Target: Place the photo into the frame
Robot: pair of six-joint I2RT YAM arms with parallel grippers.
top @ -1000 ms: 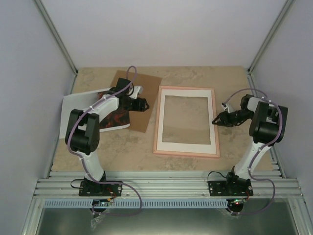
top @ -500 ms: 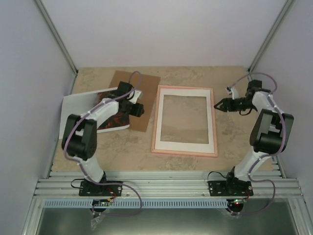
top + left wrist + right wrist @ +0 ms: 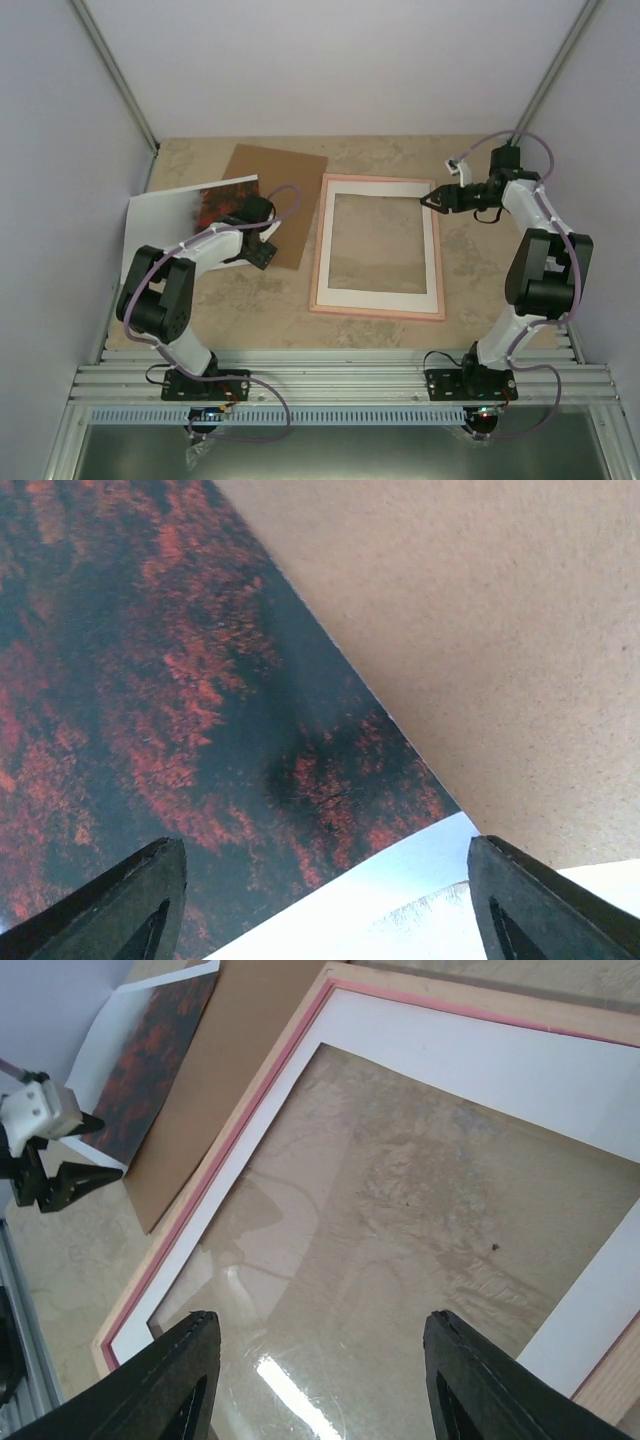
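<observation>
The photo (image 3: 212,204), red foliage on dark with a pale part to its left, lies flat at the far left; its right edge overlaps the brown backing board (image 3: 290,185). My left gripper (image 3: 262,253) is open and empty, low over the photo's near right corner. The left wrist view shows the photo (image 3: 150,680), its white margin (image 3: 400,875) and the board (image 3: 480,630) between my open jaws (image 3: 325,905). The pink frame (image 3: 317,255) with its white mat (image 3: 378,296) lies in the middle. My right gripper (image 3: 432,198) is open and empty over the frame's far right corner, looking down at the glass (image 3: 400,1230).
Purple walls and metal corner posts close in the table on three sides. The right wrist view shows the frame's pink edge (image 3: 215,1170), the board (image 3: 230,1070), the photo (image 3: 150,1050) and my left gripper (image 3: 70,1185) beyond them. A metal rail (image 3: 330,380) runs along the near edge.
My left gripper has drawn back toward the near side along the photo's right edge. My right gripper has swung from beside the frame's right side to its far right corner. The frame has shifted slightly left.
</observation>
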